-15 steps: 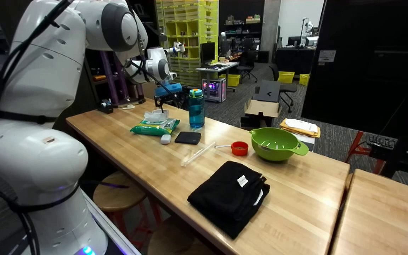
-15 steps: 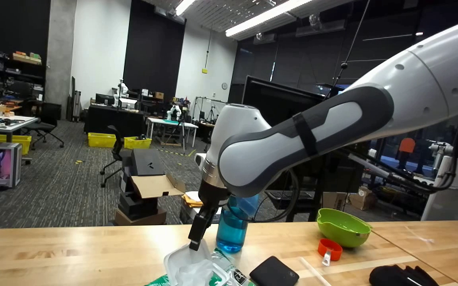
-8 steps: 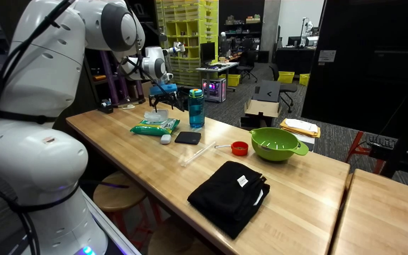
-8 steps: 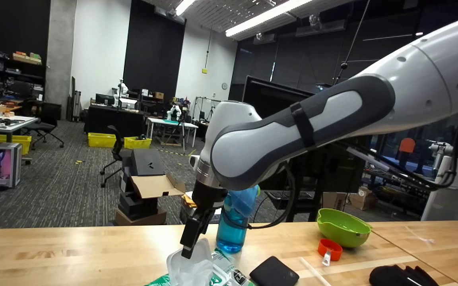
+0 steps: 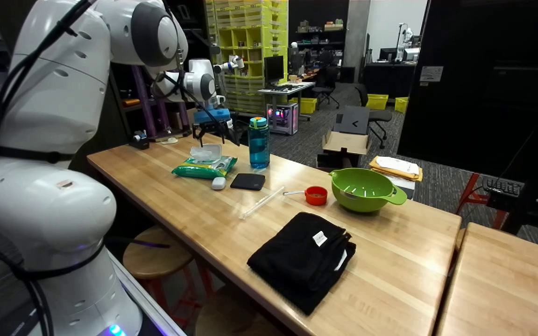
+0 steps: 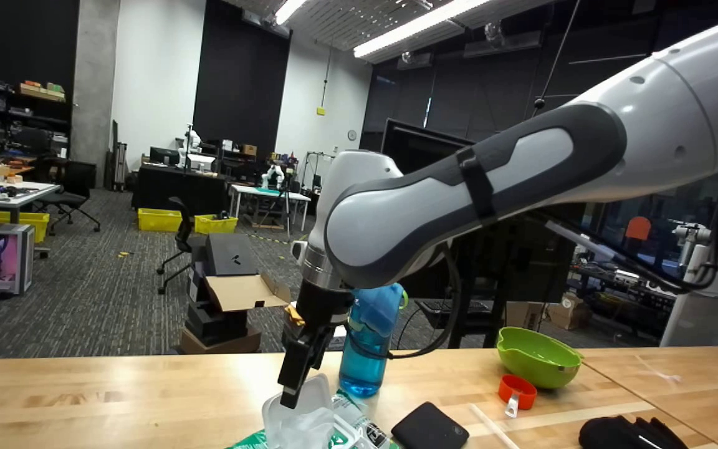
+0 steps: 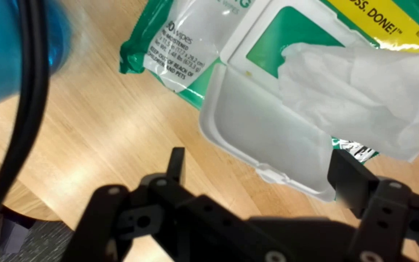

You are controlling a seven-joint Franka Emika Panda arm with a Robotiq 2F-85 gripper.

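My gripper (image 7: 263, 171) stands open, its black fingers (image 7: 351, 178) wide apart with nothing held between them. Ahead of it in the wrist view is a green wipes pack (image 7: 180, 47) lying on the wooden table, with its white lid (image 7: 267, 123) flipped open toward the jaws. The right finger overlaps the lid's corner in that view; I cannot tell whether they touch. A crumpled white wipe (image 7: 355, 94) sticks out of the pack's opening. In an exterior view the gripper (image 5: 212, 137) hangs just above and behind the pack (image 5: 206, 168).
A blue water bottle (image 5: 259, 144) stands close beside the gripper. Farther along the table (image 5: 194, 214) are a black wallet-like item (image 5: 248, 181), a small white case (image 5: 218, 183), a clear tube (image 5: 262, 202), a red cup (image 5: 315, 195), a green colander (image 5: 362, 189) and folded black cloth (image 5: 301, 261).
The gripper has moved away from the bottle, leftward in both exterior views, staying open. The wipes pack's lid has shifted slightly; the other things on the table have stayed put.
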